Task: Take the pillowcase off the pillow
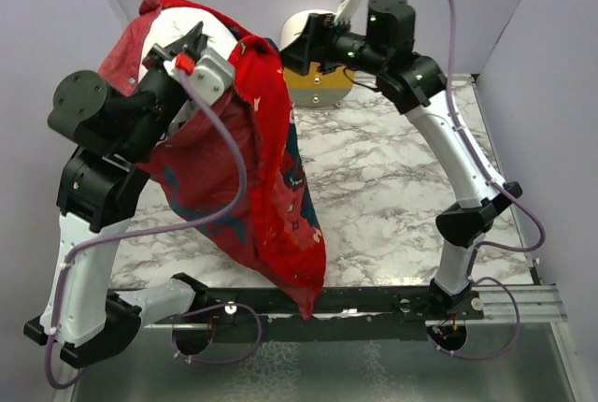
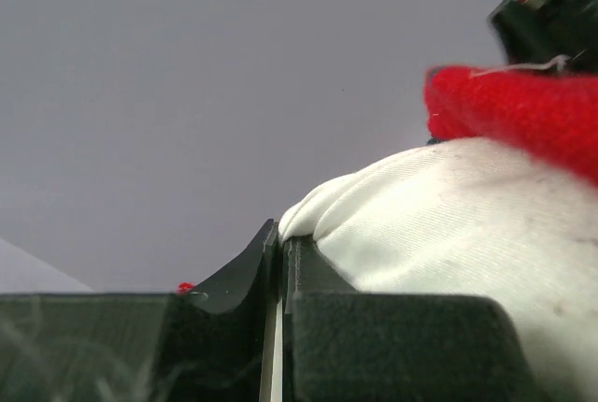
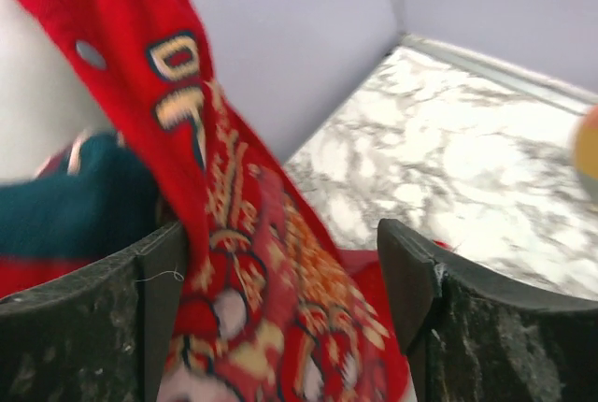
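Pillowcase (image 1: 271,206) drapes between the jaws of the released right tool (image 3: 280,257) while the left tool (image 2: 282,245) clenches the pillow (image 2: 439,234), so cloth could snag.

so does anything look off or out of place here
Nothing damaged, but the pillowcase hangs askew, half off, bunched around the left arm above the table. The pillow is held up, pinched at its edge in the left gripper.
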Robot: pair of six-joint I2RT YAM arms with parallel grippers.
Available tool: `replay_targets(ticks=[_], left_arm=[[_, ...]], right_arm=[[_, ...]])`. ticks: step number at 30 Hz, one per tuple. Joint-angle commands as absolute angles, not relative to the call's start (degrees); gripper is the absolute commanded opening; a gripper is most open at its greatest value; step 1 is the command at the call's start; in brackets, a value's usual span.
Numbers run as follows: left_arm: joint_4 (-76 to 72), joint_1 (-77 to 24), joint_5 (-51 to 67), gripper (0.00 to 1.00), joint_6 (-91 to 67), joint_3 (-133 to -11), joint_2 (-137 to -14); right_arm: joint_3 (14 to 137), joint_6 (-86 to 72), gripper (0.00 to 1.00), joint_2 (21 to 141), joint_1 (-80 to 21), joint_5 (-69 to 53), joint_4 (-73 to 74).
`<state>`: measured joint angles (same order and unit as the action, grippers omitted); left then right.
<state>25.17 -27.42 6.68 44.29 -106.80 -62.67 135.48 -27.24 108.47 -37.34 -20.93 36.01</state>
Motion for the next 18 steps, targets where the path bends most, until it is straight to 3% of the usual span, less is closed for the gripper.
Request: replay_targets(ticks=[1,8,18], left_arm=[[11.8,-27.2,-9.3,0.0,45.8,-112.6,-66.0],[8.1,-27.2,-16.4,0.0,52.4,-111.6,-69.4],[28.2,-27.2,-7.1,0.0,42.8,-119.7,-74.3]], right_arm=[[131.7,-27.4,0.83,100.0,-30.8,-23.1,32.5],[122.0,-22.1,0.99,92.6,-30.4,-25.7,27.7],[107.7,-20.1,0.9,85.9,-31.0,-46.8,9.5]])
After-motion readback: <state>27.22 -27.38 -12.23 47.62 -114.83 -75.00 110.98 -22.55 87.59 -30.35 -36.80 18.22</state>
